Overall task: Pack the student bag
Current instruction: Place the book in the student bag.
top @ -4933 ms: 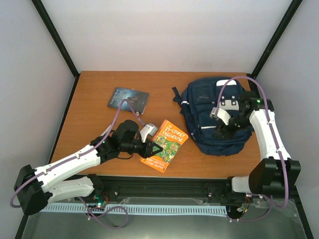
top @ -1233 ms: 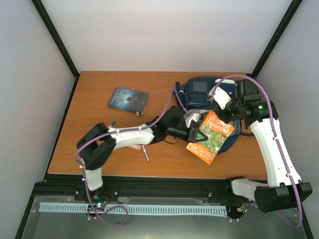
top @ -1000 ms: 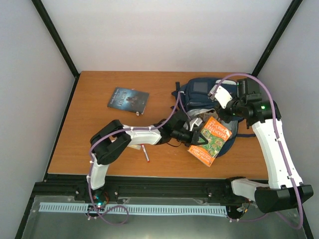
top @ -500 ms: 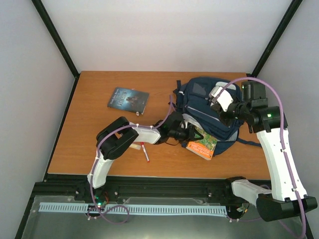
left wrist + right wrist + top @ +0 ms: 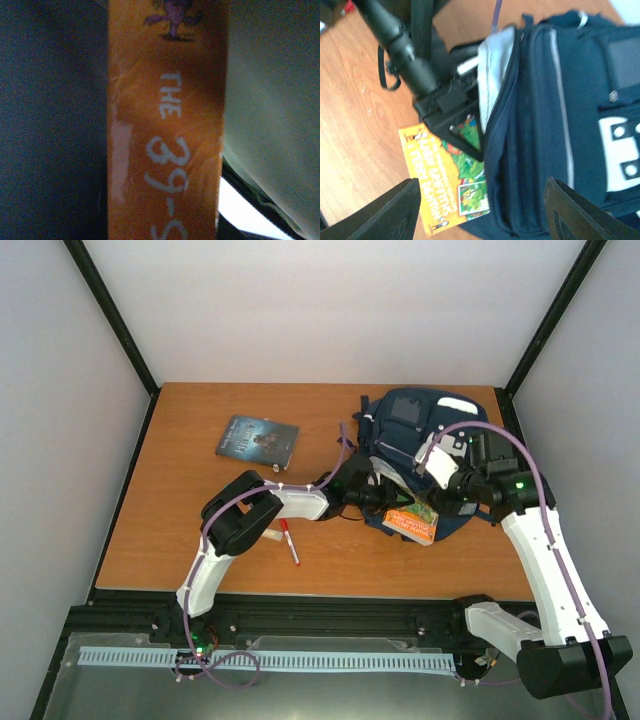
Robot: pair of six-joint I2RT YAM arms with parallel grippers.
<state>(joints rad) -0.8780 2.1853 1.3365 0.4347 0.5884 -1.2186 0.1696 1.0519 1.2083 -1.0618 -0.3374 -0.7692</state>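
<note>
Two sets of jaws to call here. Your left gripper [image 5: 388,506] is pinched narrow on the orange book [image 5: 445,185], gripping near its top edge, and the left wrist view is filled with that orange spine against dark fabric. Your right gripper [image 5: 481,186] stands wide apart with nothing between the fingers, hanging just above the student bag [image 5: 425,435] and looking down on its opening.

Out from there, the book is partway into the mouth, just beside the grey lining [image 5: 492,75], with its lower half poking out over the table [image 5: 200,510]. The bag lies on the right side of the table, toward the back, its mouth turned to the left arm.

It looks soft and floppy to me. That mouth will likely sag onto the book's corners, and the whole bag may slide on the wood if you push. I'd take it with the right gripper at the zip edge of the opening, where the seam gives a firm fold, not on the flat front panel.

A dark book [image 5: 257,437] and a red pen [image 5: 291,543] lie well apart to the left.
</note>
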